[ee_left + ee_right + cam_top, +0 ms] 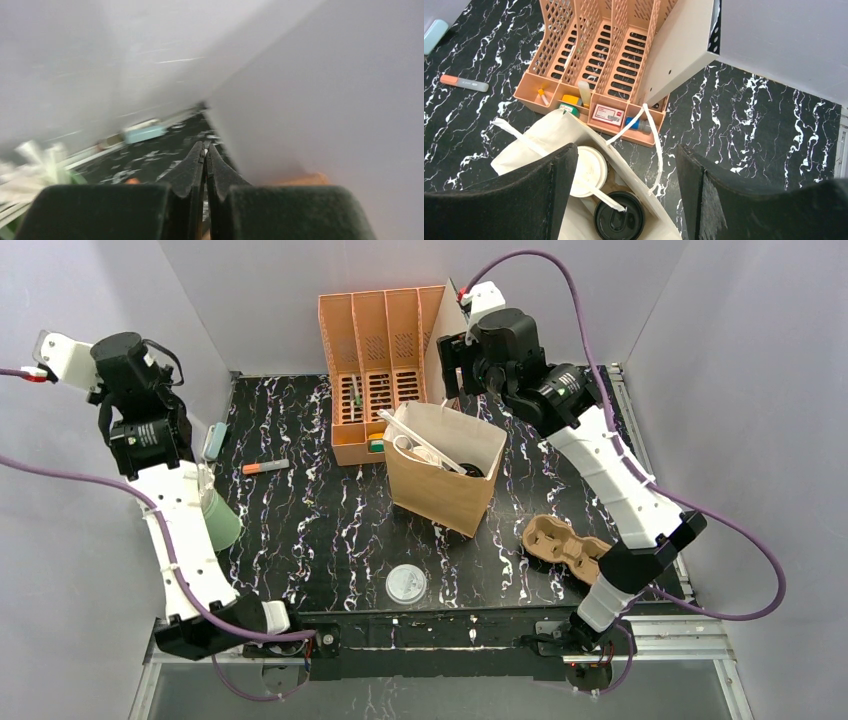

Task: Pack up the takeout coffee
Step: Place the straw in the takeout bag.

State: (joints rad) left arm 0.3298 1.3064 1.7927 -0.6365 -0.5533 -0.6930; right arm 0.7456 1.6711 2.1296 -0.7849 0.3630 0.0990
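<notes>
Takeout coffee (619, 220), black-lidded, stands upright inside the paper bag (544, 140), likely why your right gripper (626, 152) hangs wide open above it and your left gripper (205, 155) sits pinched shut, empty.

Bare desk (300, 530) lies open at centre-left of the top view. The paper bag (440, 490) blocks the middle, the orange organizer (370, 340) just behind it, the cup carrier (565, 540) at lower right.
</notes>
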